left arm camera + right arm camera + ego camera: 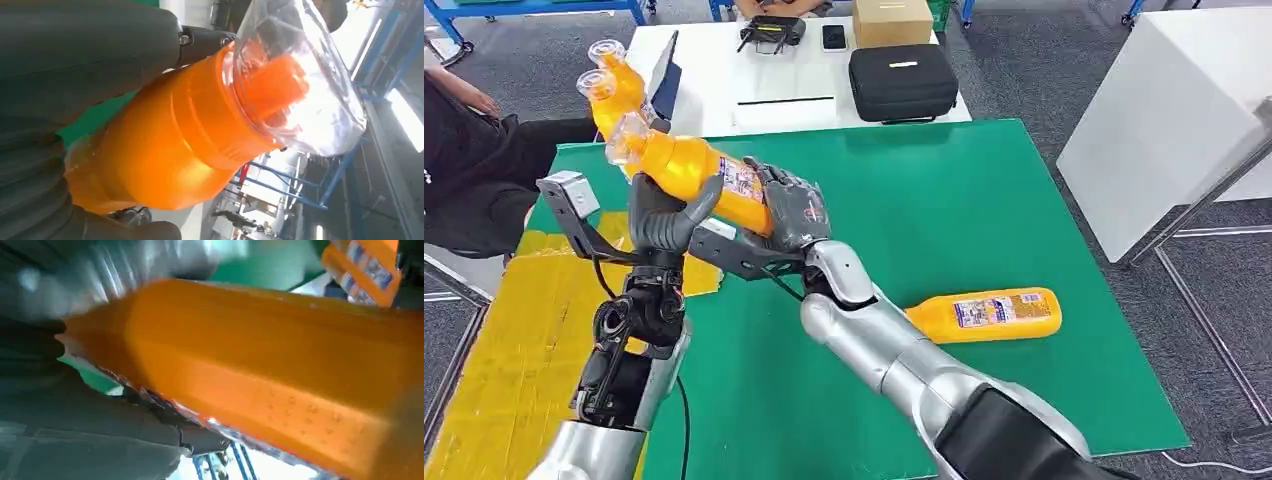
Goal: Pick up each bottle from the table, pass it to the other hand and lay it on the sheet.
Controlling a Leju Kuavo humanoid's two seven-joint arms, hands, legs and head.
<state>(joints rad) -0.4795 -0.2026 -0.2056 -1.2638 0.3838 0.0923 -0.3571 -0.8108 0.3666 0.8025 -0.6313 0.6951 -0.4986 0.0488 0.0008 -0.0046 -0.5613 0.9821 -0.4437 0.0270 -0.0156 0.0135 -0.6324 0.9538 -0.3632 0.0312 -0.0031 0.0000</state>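
Mid-handover above the table point(984, 200): left robot hand point(669, 215) and right robot hand point(794, 205) both grip one bottle point(689, 165), cap toward the yellow sheet point(514, 340).

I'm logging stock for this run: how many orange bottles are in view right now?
4. One bottle is held above the table between the left hand and right hand. One lies on the green table. Two are at the table's far left edge. Others may be hidden.
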